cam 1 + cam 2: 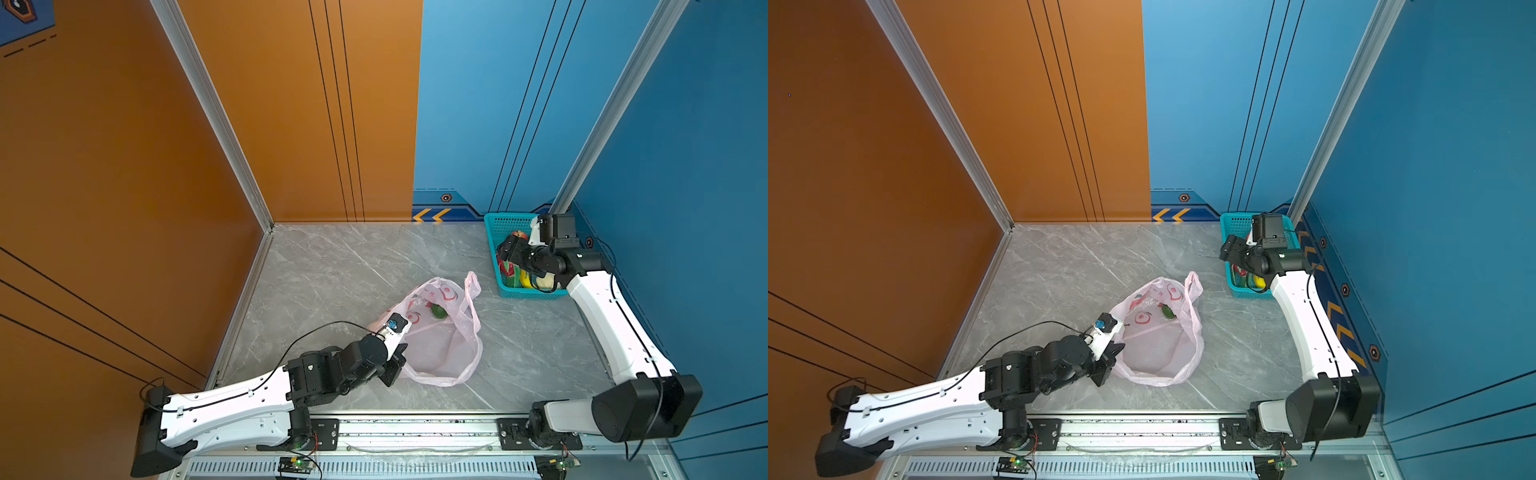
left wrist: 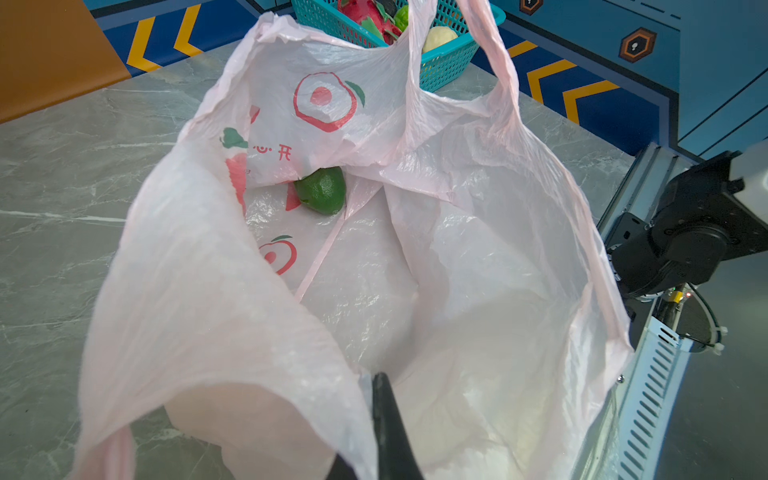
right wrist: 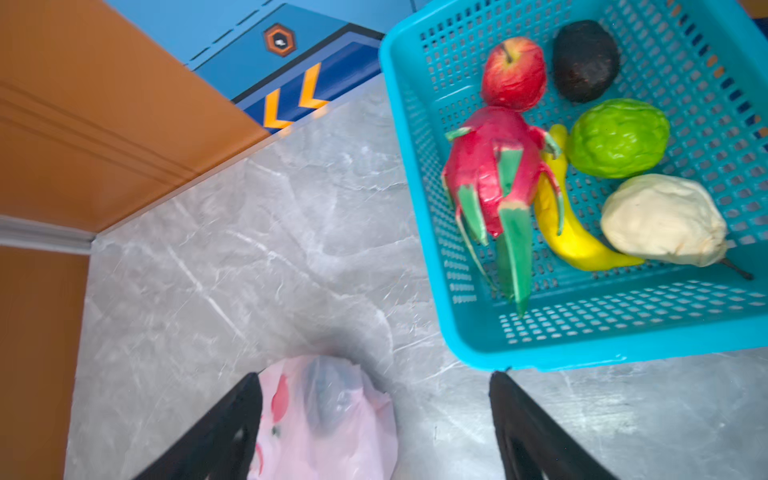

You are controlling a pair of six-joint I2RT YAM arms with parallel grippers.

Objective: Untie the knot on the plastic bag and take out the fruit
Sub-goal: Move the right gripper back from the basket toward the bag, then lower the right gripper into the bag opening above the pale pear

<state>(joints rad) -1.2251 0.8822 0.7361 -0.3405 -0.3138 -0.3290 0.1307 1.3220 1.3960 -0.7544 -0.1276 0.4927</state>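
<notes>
The pink plastic bag (image 1: 440, 349) (image 1: 1163, 353) lies on the table with its mouth wide open. One dark green fruit (image 1: 438, 311) (image 2: 322, 190) sits inside near the far wall. The knot is out of view; a handle loop (image 1: 471, 291) stands loose. My left gripper (image 1: 395, 368) (image 2: 376, 380) is shut on the bag's near rim and holds it up. My right gripper (image 1: 505, 257) (image 3: 374, 376) hangs open and empty over the near-left edge of the teal basket (image 3: 415, 216), with the bag (image 3: 324, 415) far below it.
The basket (image 1: 498, 224) stands at the back right by the blue wall. It holds a dragon fruit (image 3: 490, 174), apple (image 3: 514, 72), avocado (image 3: 586, 60), green bumpy fruit (image 3: 619, 137), banana (image 3: 569, 241) and a cream fruit (image 3: 660, 220). An orange wall bounds the left.
</notes>
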